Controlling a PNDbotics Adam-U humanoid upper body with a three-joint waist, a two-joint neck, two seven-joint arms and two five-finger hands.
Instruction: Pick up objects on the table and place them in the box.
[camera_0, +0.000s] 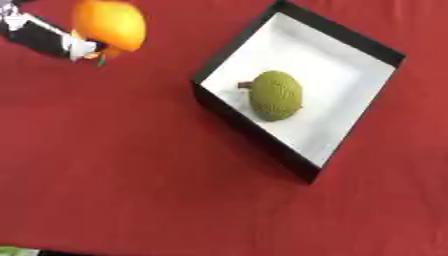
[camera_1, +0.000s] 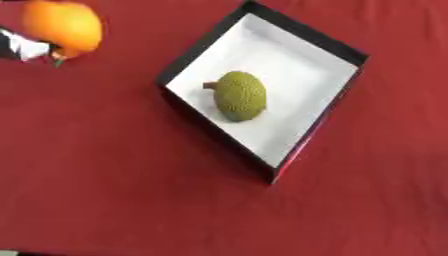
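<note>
An orange fruit (camera_0: 109, 24) is at the upper left, above the red table, well left of the box. My left hand (camera_0: 44, 36), black with pale parts, comes in from the upper left corner and is curled against the fruit's lower left side; most of the hand is cut off by the edge. The black box (camera_0: 229, 48) with a white inside sits askew at the upper right. A green bumpy fruit (camera_0: 276, 95) with a short brown stem lies inside it. My right hand shows in no view.
Red cloth (camera_0: 131, 175) covers the whole table. A small green and white thing (camera_0: 12, 251) peeks in at the lower left corner.
</note>
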